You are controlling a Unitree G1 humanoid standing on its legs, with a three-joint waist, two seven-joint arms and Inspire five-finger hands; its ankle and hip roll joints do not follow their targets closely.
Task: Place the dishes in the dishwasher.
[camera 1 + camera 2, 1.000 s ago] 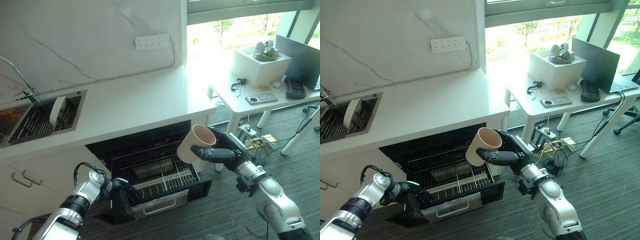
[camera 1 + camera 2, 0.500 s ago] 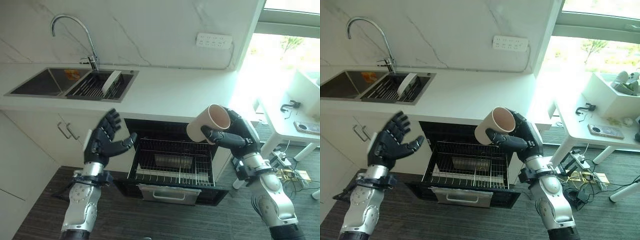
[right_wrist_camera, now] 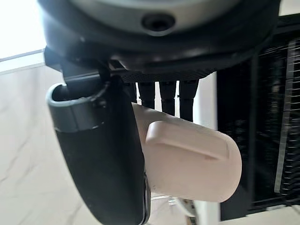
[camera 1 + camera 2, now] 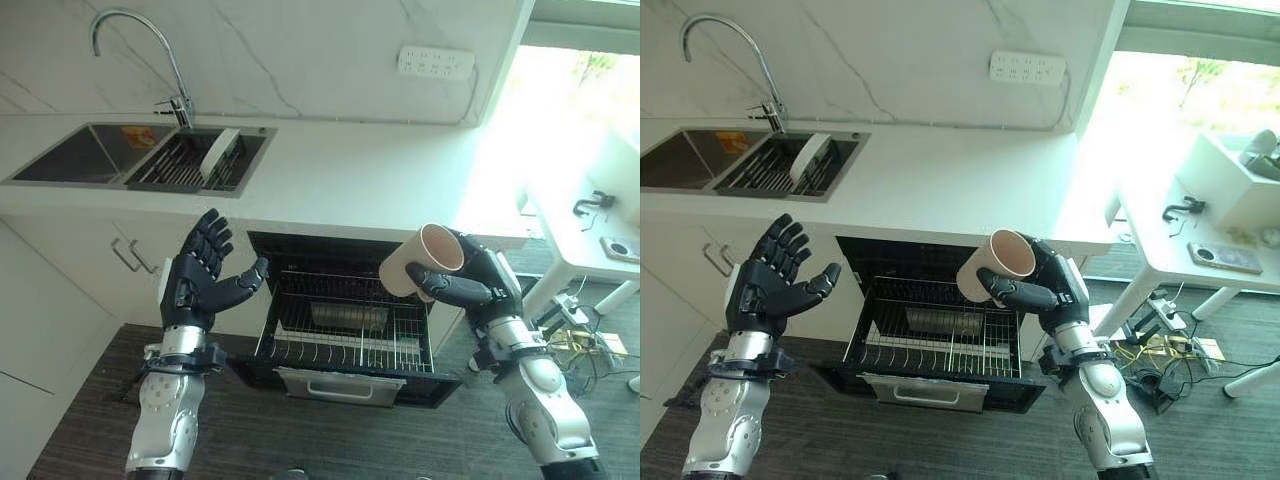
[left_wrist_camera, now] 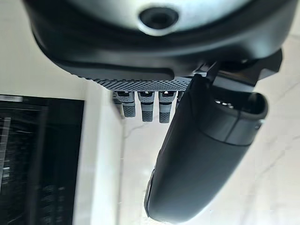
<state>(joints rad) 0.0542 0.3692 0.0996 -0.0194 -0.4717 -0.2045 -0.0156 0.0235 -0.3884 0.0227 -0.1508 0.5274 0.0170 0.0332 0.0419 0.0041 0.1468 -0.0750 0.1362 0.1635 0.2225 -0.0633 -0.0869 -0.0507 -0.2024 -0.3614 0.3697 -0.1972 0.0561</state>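
My right hand (image 4: 478, 285) is shut on a cream mug (image 4: 421, 262), held tilted in the air above the right side of the open dishwasher (image 4: 345, 325). In the right wrist view the mug (image 3: 187, 159) sits between thumb and fingers. The dishwasher's wire rack (image 4: 940, 338) is pulled out below the counter with a metal item lying inside. My left hand (image 4: 200, 285) is raised open, fingers spread, left of the dishwasher and holding nothing. A white plate (image 4: 221, 156) stands upright in the sink's rack.
A white counter (image 4: 350, 185) runs above the dishwasher, with a steel sink (image 4: 85, 166) and a curved tap (image 4: 135, 45) at the left. Cabinet doors with handles (image 4: 125, 262) sit under the sink. A white desk (image 4: 1200, 250) with small items stands at the right.
The view has swung left to face the counter. My left hand has come up from the dishwasher door to chest height and stands open. The mug has stayed in my right hand.
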